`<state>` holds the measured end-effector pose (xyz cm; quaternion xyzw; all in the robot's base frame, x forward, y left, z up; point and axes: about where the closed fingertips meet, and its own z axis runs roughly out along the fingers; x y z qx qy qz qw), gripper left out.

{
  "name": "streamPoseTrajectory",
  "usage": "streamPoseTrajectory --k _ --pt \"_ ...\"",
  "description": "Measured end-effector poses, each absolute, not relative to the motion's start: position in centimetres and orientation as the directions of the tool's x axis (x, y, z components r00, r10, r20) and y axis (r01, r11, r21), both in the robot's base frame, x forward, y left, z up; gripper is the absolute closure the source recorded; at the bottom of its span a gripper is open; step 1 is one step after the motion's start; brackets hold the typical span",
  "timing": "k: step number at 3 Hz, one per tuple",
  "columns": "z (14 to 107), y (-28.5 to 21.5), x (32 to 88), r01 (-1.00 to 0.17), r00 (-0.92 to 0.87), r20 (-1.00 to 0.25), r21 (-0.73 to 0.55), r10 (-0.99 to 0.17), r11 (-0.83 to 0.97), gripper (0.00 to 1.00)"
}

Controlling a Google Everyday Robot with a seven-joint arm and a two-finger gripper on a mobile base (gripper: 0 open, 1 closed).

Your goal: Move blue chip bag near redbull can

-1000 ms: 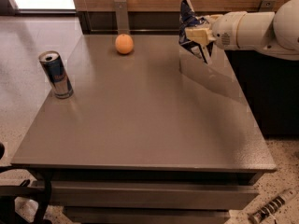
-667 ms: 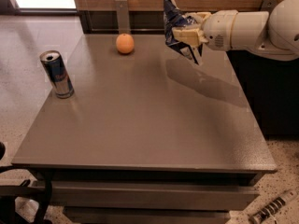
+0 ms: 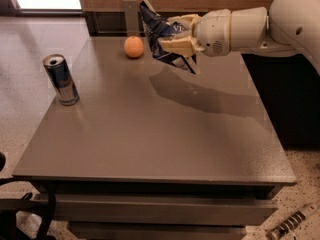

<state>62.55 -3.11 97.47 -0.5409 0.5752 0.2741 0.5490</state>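
Note:
The redbull can (image 3: pixel 60 79) stands upright near the left edge of the grey table (image 3: pixel 150 134). My gripper (image 3: pixel 175 36) comes in from the right on a white arm and is shut on the blue chip bag (image 3: pixel 159 33). It holds the crumpled bag in the air above the far middle of the table. The bag hangs just right of an orange and well to the right of the can.
An orange (image 3: pixel 133 47) lies on the table near its far edge. A wooden wall and a dark cabinet (image 3: pixel 290 94) stand behind and to the right. The floor lies to the left of the table.
My gripper has carried the blue chip bag leftward, from above the table's far right to beside the orange. The can and the orange have not moved.

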Motion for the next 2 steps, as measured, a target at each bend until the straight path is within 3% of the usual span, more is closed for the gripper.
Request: streamPoseTrajectory --k 2 --pt "97.04 -2.36 62.03 -0.927 0.178 -0.929 -0.269 -0.324 0.261 1.00"
